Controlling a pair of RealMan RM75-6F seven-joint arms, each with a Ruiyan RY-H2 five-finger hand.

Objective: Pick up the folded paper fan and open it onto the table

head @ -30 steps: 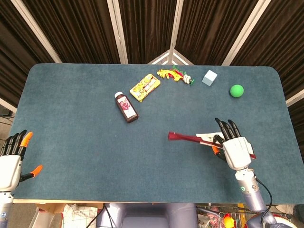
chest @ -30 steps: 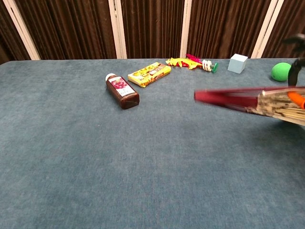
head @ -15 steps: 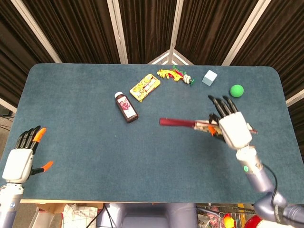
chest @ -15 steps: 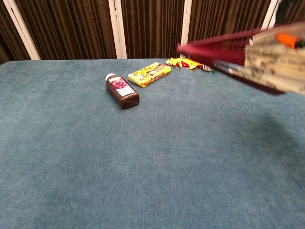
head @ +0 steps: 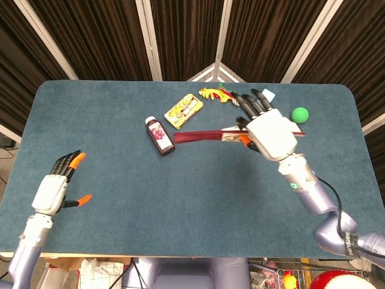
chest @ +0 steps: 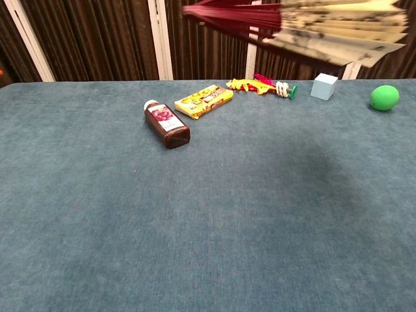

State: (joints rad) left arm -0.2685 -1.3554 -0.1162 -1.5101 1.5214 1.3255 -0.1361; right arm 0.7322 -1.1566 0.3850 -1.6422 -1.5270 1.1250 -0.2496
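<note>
My right hand (head: 269, 129) holds the folded paper fan (head: 201, 136) high above the table, its dark red handle end pointing left and its cream folds under my palm. In the chest view the fan (chest: 312, 25) crosses the top of the frame, slightly splayed at its cream end; the hand itself is out of that frame. My left hand (head: 56, 188) hovers over the near left part of the blue table (head: 120, 198), fingers spread and holding nothing.
A dark juice bottle (head: 160, 135) lies left of the fan's tip, with a yellow box (head: 183, 110) behind it. A yellow-red toy (head: 220, 95), a pale blue cube (chest: 324, 86) and a green ball (head: 299, 114) line the far edge.
My right hand has lifted the fan up and carried it away from me and to the left. My left hand has sunk a little and moved in over the table.
</note>
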